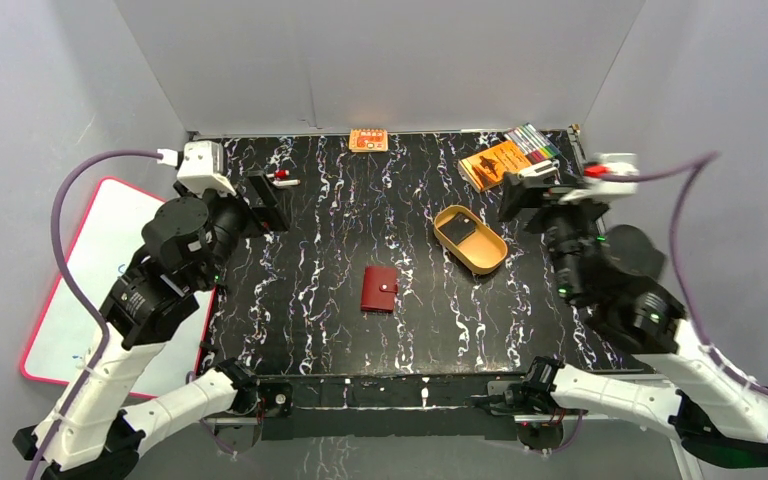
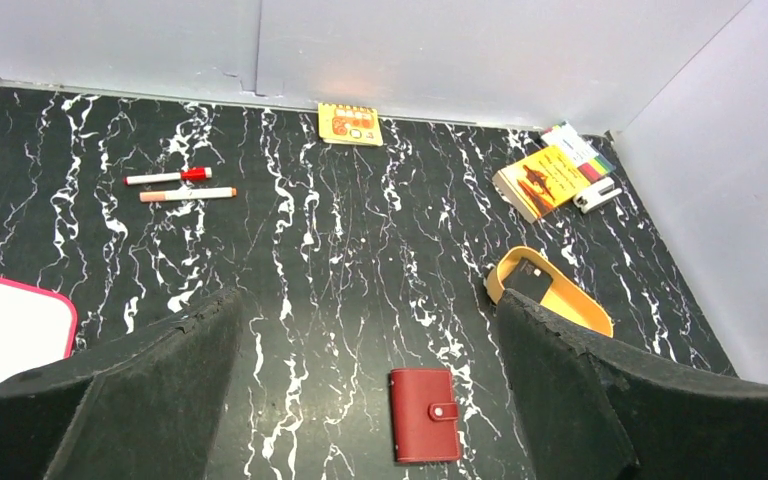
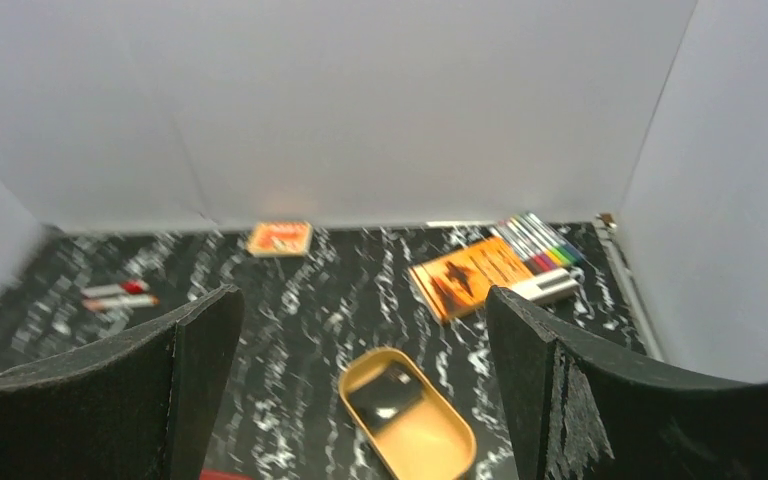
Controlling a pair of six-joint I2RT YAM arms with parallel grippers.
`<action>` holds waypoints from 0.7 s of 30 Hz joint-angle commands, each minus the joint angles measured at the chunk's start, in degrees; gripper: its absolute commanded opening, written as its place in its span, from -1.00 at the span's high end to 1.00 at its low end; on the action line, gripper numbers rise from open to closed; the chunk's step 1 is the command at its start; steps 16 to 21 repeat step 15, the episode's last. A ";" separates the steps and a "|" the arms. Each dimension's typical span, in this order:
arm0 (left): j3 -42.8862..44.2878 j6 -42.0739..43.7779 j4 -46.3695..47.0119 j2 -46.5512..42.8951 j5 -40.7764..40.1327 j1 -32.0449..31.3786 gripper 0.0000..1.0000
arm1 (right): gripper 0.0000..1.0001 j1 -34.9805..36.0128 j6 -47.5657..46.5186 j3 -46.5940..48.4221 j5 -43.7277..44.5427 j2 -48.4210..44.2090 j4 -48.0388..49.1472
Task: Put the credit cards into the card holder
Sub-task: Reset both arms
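The card holder (image 1: 379, 288), a dark red wallet snapped shut, lies flat mid-table; it also shows in the left wrist view (image 2: 425, 415). One dark credit card (image 1: 460, 231) lies inside the tan oval tray (image 1: 490, 262), and shows in the left wrist view (image 2: 528, 279) and the right wrist view (image 3: 385, 396). My left gripper (image 1: 268, 203) is open and empty, raised at the back left, far from the wallet (image 2: 367, 310). My right gripper (image 1: 522, 197) is open and empty, raised just right of the tray (image 3: 362, 300).
An orange booklet (image 1: 493, 163) and a set of coloured pens (image 1: 532, 142) lie at the back right. A small orange notepad (image 1: 368, 140) sits at the back wall. Two markers (image 2: 180, 185) lie back left. A whiteboard (image 1: 110, 270) lies off the table's left edge. Grey walls enclose the table.
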 commanded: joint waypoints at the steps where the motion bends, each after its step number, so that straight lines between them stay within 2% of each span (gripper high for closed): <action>1: -0.34 -0.71 -0.64 0.83 0.36 -0.13 -0.87 | -0.97 0.15 -0.08 -3.19 3.62 2.73 -0.22; 4: -2.57 -2.09 0.34 0.01 2.03 -0.13 -0.87 | -0.97 0.14 5.08 -8.68 -2.61 -2.17 4.04; 6: -3.49 -2.38 0.68 -0.40 2.57 -0.13 -0.87 | -0.97 0.11 5.00 -13.36 -8.38 -6.18 9.63; 8: -3.96 -2.45 0.91 -0.88 3.22 -0.13 -0.87 | -0.97 0.08 5.37 -16.36 -10.12 -8.73 14.42; 15: -4.51 -1.08 1.41 -0.80 2.77 -0.13 -0.89 | -0.97 0.15 7.78 -14.03 -7.50 -7.30 7.28; 21: -4.51 -1.08 1.41 -0.80 2.77 -0.13 -0.89 | -0.97 0.15 7.78 -14.03 -7.50 -7.30 7.28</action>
